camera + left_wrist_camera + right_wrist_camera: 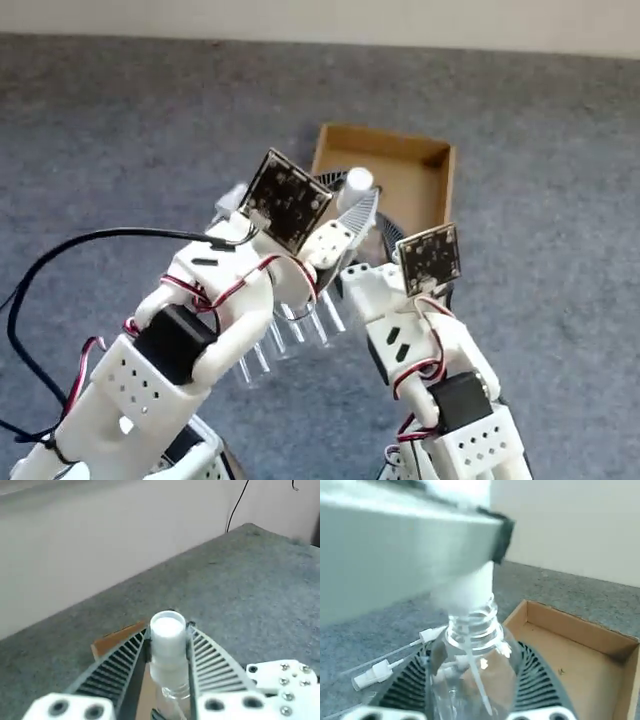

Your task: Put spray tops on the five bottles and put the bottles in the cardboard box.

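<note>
My left gripper (168, 630) is shut on a white spray top (167, 647), held upright over the neck of a clear bottle (470, 675). The top's dip tube runs down inside the bottle. My right gripper (475, 655) is shut on that bottle's shoulder and holds it upright. In the high view both grippers meet in front of the open cardboard box (430, 160), with the spray top (358, 181) above the bottle (372, 243). Loose spray tops (382, 669) with long tubes lie on the carpet beside the bottle.
Grey carpet covers the table (540, 280). The box (600, 640) stands just behind the held bottle and looks bare inside. Several spare tubes (290, 335) stick out from under the left arm. A black cable (60, 255) loops at the left.
</note>
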`<action>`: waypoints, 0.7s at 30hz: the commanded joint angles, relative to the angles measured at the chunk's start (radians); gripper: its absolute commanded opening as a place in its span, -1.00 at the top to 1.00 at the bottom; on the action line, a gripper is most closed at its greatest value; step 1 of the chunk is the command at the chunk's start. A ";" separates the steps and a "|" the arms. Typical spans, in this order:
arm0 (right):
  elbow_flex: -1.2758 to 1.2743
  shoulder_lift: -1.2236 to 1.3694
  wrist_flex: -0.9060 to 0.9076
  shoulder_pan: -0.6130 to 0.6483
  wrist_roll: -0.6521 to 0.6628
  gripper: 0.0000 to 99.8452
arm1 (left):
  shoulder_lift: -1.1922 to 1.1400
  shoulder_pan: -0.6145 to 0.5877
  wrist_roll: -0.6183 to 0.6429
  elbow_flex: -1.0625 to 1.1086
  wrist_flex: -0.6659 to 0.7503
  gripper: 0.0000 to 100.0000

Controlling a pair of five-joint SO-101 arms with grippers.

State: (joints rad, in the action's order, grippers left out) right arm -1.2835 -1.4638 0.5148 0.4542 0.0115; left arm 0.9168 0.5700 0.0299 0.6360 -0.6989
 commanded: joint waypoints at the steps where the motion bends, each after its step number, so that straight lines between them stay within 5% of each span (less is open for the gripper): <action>1: 0.022 -0.012 0.002 -0.019 -0.011 0.99 | 0.013 0.010 0.008 0.002 0.015 0.75; 15: 0.013 -0.012 0.002 -0.019 -0.009 0.99 | 0.005 0.002 0.000 -0.277 -0.117 0.73; 21: 0.013 -0.012 0.002 -0.019 -0.009 0.99 | 0.004 -0.068 -0.006 -0.199 -0.129 0.73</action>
State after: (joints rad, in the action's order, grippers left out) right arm -1.2820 -1.4653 0.5148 0.4526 0.0115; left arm 0.9198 0.5424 0.0238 0.4212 -0.8263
